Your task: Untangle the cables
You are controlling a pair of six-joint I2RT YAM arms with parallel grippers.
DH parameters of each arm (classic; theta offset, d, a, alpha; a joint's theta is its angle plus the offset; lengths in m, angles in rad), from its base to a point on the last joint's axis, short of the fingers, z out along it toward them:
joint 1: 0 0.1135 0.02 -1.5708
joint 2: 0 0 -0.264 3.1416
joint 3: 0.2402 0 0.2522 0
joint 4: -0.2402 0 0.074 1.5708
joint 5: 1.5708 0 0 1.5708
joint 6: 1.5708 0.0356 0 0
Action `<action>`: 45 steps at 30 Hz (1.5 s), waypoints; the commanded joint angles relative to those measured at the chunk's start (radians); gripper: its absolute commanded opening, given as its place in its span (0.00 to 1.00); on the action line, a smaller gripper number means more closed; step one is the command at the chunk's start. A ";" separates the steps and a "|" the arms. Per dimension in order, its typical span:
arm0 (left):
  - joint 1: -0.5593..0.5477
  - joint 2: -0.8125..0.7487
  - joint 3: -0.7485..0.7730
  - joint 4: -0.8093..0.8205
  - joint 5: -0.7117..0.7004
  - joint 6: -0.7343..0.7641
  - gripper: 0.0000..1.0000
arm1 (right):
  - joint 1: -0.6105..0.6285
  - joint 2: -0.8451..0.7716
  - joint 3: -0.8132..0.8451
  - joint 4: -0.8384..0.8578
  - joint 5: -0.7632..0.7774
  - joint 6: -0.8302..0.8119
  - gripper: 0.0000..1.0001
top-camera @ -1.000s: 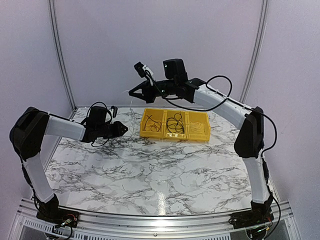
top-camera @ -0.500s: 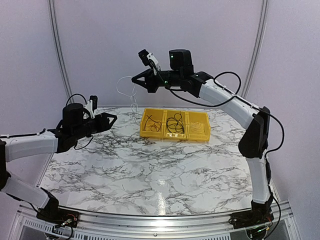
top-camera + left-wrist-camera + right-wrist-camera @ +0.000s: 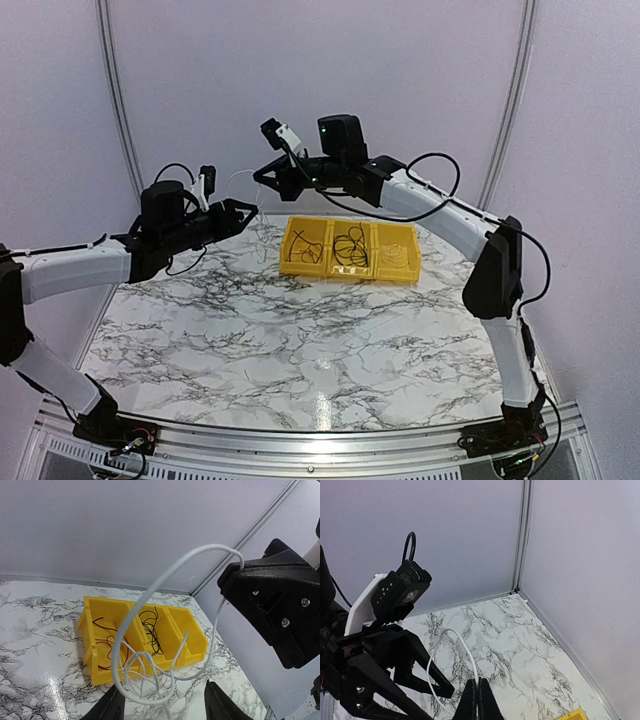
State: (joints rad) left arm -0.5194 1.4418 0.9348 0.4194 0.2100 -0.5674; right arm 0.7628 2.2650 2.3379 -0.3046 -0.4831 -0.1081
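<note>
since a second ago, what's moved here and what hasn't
The left claw opened, rose from near the table and swung up to the right claw, now facing the hanging white cable. The right claw bobbed up, then back down, staying shut on that cable. The yellow bin and its cables stayed put.

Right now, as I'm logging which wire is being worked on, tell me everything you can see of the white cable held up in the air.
The white cable is thin, smooth, flexible, apparently plastic-sheathed. It hangs clear of the table, pinched in the shut right hand. From there it arches in one wide loop down into a loose knot of smaller loops, one free end poking up. The open left hand flanks the knot's bottom; contact cannot be told.
</note>
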 commanded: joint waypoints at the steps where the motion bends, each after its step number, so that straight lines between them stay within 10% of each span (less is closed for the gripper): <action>1: -0.002 0.037 0.043 0.016 0.010 0.019 0.54 | 0.013 0.017 0.068 0.011 0.053 0.000 0.00; 25: -0.001 0.193 0.174 -0.013 -0.121 0.032 0.23 | 0.041 0.008 0.093 0.019 0.047 0.027 0.00; 36: -0.001 0.202 0.101 -0.013 -0.075 0.000 0.22 | 0.042 0.008 0.103 0.022 0.061 0.022 0.00; 45: 0.004 0.017 -0.106 -0.054 -0.159 0.003 0.44 | 0.041 0.008 0.074 0.010 0.095 -0.002 0.00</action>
State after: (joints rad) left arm -0.5198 1.5700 0.8909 0.3801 0.0906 -0.5713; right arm 0.7937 2.2845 2.3917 -0.3004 -0.4145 -0.1051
